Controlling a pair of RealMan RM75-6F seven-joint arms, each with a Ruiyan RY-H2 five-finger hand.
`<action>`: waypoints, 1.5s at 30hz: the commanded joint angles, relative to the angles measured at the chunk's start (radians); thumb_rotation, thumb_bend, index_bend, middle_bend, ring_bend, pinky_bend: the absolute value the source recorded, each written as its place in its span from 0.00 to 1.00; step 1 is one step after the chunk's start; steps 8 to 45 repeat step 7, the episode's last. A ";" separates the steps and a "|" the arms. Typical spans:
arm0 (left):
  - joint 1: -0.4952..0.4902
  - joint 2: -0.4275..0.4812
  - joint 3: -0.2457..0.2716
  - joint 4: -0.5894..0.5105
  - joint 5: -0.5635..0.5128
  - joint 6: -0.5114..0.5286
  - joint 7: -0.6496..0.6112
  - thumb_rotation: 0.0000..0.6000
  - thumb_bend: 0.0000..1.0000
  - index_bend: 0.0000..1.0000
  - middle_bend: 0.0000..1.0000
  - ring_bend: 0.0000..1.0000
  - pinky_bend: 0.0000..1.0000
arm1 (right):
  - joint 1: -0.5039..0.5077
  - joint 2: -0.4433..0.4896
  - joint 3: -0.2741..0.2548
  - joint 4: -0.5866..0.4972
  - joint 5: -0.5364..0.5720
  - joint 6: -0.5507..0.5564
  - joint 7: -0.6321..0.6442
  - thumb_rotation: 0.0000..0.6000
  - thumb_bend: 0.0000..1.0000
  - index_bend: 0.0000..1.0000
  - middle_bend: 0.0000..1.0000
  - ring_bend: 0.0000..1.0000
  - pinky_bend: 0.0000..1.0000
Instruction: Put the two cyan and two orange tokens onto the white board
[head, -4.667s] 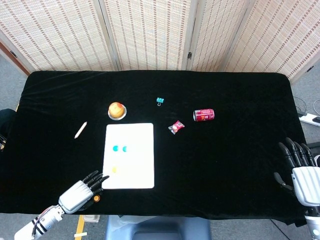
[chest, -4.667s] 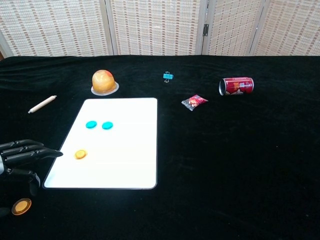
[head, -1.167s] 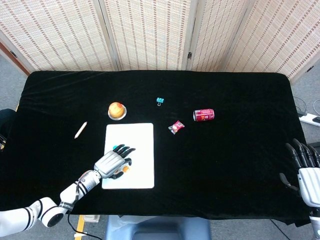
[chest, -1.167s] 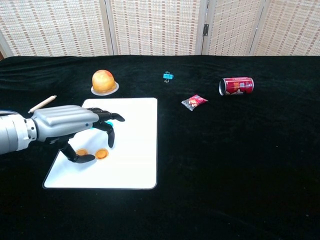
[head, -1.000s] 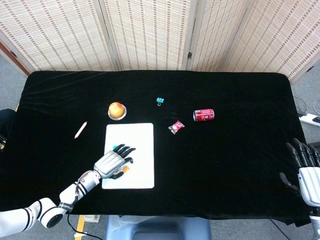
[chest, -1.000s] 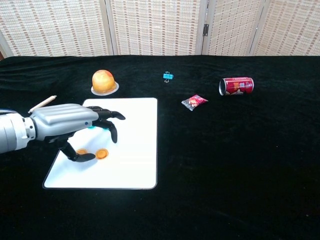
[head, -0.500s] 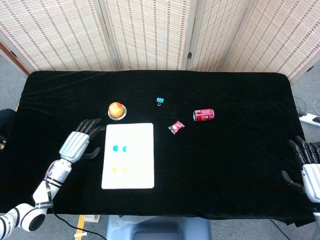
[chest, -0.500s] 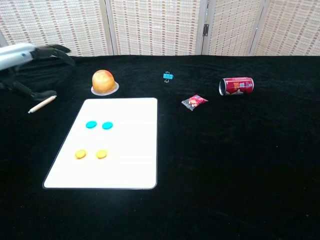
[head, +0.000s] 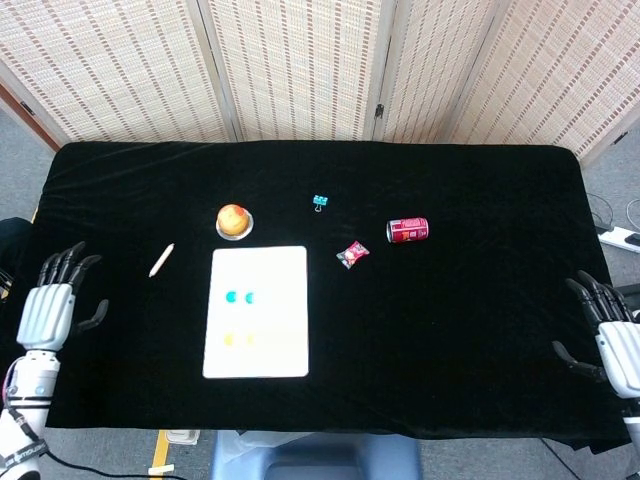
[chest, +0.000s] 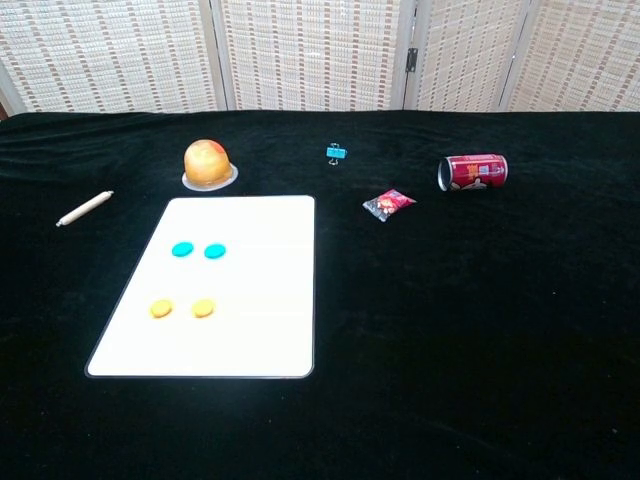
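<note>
**All four tokens on board**

White board (chest: 260, 290) lower left of centre. 2 cyan tokens (chest: 198, 250) w/ 2 orange tokens (chest: 182, 308) below, on its left half. Left robot hand (head: 45, 305) & right robot hand (head: 612, 345) at frame edges, fingers spread, holding nothing.

A black cloth (head: 450, 330) is covering the table. Behind the table, woven folding screens (head: 300, 65) with pale frames are standing across the whole back. Grey floor (head: 20, 150) is showing left of the table, and a white power strip (head: 622, 238) is lying to its right.
</note>
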 joint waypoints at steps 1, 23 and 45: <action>0.050 0.014 0.023 -0.023 0.020 0.059 0.024 1.00 0.43 0.19 0.06 0.00 0.00 | 0.007 -0.002 -0.007 0.004 -0.024 0.004 0.023 1.00 0.35 0.00 0.02 0.01 0.03; 0.118 0.029 0.054 -0.067 0.068 0.133 0.045 1.00 0.43 0.20 0.06 0.00 0.00 | 0.000 -0.019 -0.017 -0.005 -0.029 0.015 -0.009 1.00 0.35 0.00 0.02 0.01 0.02; 0.118 0.029 0.054 -0.067 0.068 0.133 0.045 1.00 0.43 0.20 0.06 0.00 0.00 | 0.000 -0.019 -0.017 -0.005 -0.029 0.015 -0.009 1.00 0.35 0.00 0.02 0.01 0.02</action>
